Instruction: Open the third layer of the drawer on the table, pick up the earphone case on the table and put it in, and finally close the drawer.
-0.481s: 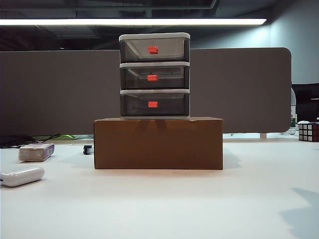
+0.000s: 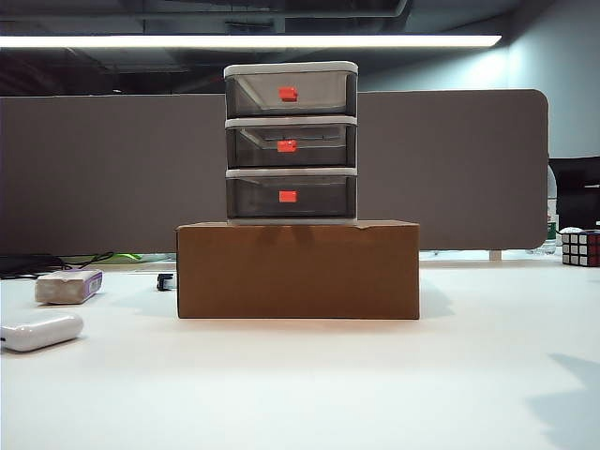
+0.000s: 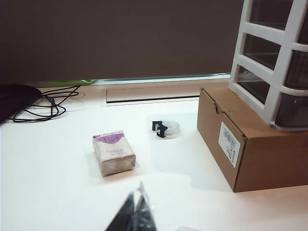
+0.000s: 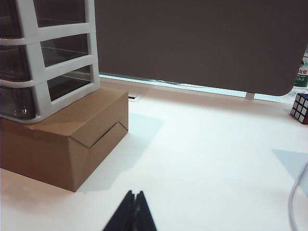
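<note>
Nothing done yet, you note: third layer (image 2: 291,197) shut, earphone case (image 2: 41,332) lying on bench (image 2: 309,384) far left, left end effector (image 3: 137,214) and right end effector (image 4: 134,214) both pressed together, empty, held back.

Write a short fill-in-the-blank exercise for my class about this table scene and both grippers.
1. The drawer stands on a brown cardboard ____.
2. All three drawer handles are ____ in colour.
3. The earphone case lies on the table, on the ____ of the exterior view.
4. The left gripper and right gripper are both ____.

Missing words: box; red; left; shut
</note>
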